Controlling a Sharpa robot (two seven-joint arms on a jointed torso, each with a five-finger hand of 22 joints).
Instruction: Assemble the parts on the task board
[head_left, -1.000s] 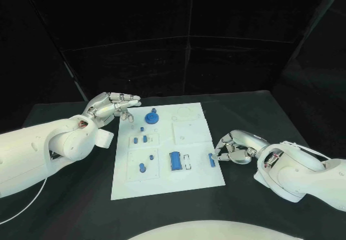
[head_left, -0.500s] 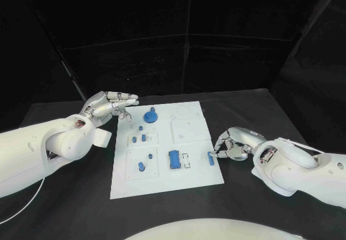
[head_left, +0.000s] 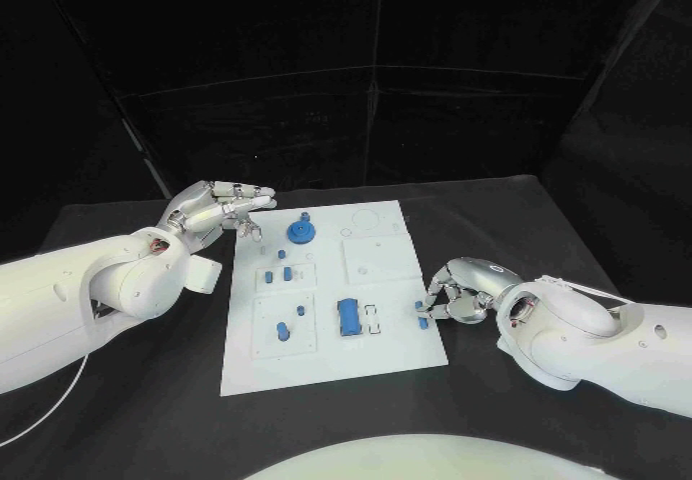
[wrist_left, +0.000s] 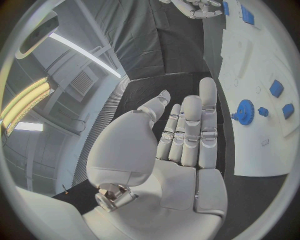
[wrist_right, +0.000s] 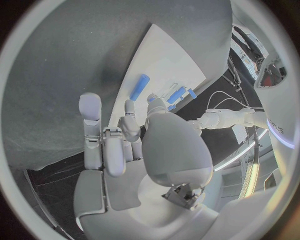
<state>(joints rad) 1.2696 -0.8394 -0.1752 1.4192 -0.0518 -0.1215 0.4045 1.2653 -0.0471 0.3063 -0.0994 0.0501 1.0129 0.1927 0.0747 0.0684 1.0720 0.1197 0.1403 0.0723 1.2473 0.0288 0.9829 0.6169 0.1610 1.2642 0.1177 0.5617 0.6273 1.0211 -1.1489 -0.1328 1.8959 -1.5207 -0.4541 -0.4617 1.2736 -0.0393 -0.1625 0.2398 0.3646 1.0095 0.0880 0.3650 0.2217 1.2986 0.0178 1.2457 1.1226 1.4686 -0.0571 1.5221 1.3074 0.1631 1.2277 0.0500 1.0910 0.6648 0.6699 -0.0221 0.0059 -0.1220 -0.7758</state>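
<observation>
The step in hand seems to be the picking up of a loose part at the right edge of the task board (head_left: 378, 372). The right hand (head_left: 459, 293) is low on the bench (head_left: 548, 230), just beside that edge, and a small blue peg (head_left: 421, 320) lies on the board directly at its fingertips. In the right wrist view the fingers (wrist_right: 91, 131) are partly curled, and a blue bar (wrist_right: 139, 87) lies on the board right at their tips. I cannot tell whether the fingers already pinch the peg or only touch it; no view shows a closed hold.

The left hand (head_left: 219, 209) hovers beside the far left corner of the board with its fingers (wrist_left: 191, 131) stretched out and slightly apart, holding nothing. The blue gear (head_left: 302, 235) stands on the board near it, apart from the fingers.

The other parts are on the board: small blue pieces (head_left: 284, 275) in the left plates and a longer blue block (head_left: 349, 319) near the middle.

In my judgement the task is in an early stage. The next move calls for a sure pinch on the peg, then a lift without pushing it off the edge, and after that the carrying to its socket.
</observation>
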